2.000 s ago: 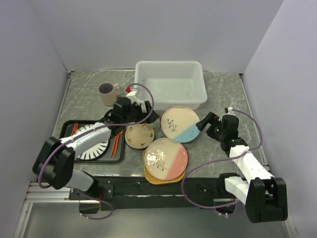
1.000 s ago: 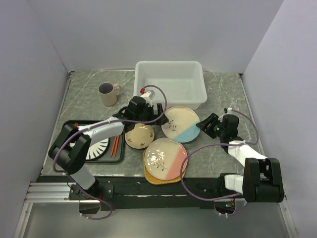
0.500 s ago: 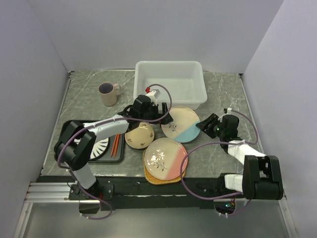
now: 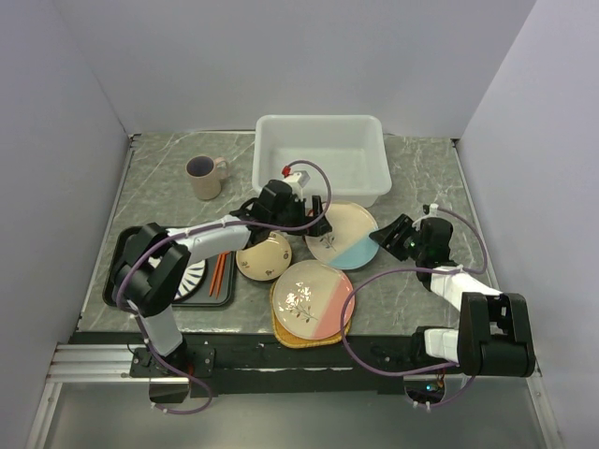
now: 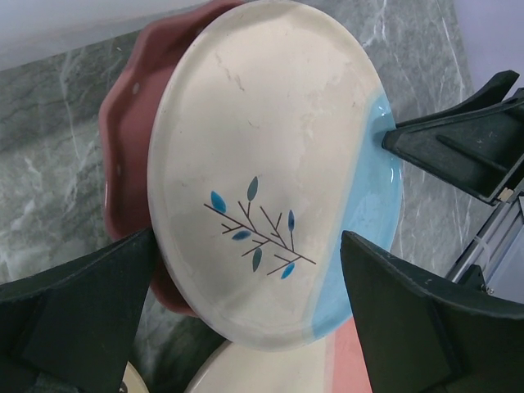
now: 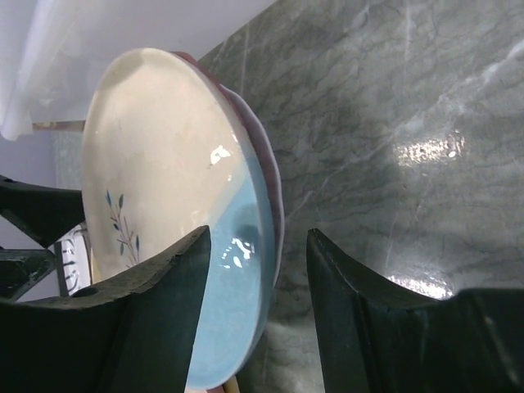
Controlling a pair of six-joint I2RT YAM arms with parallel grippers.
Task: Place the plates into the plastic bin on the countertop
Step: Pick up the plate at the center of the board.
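The cream-and-blue plate (image 4: 342, 234) lies on a dark red scalloped plate (image 5: 123, 123) on the countertop (image 4: 421, 178), just in front of the white plastic bin (image 4: 323, 159). My left gripper (image 4: 311, 221) is open above the plate's left side, its jaws wide apart over the sprig drawing (image 5: 247, 246). My right gripper (image 4: 387, 236) is open with its jaws on either side of the plate's right blue rim (image 6: 258, 233). A cream-and-pink plate (image 4: 314, 297) rests on an orange squarish plate (image 4: 290, 335). A small tan plate (image 4: 264, 255) lies to the left of it.
A mug (image 4: 202, 176) stands at the back left. A flat black tray (image 4: 126, 245) at the left holds a striped plate (image 4: 182, 276) and orange chopsticks (image 4: 220, 268). White walls close in the countertop on three sides.
My left arm has swung right from the cream-and-blue plate's left edge to over the plate. My right gripper has stayed at the plate's right rim.
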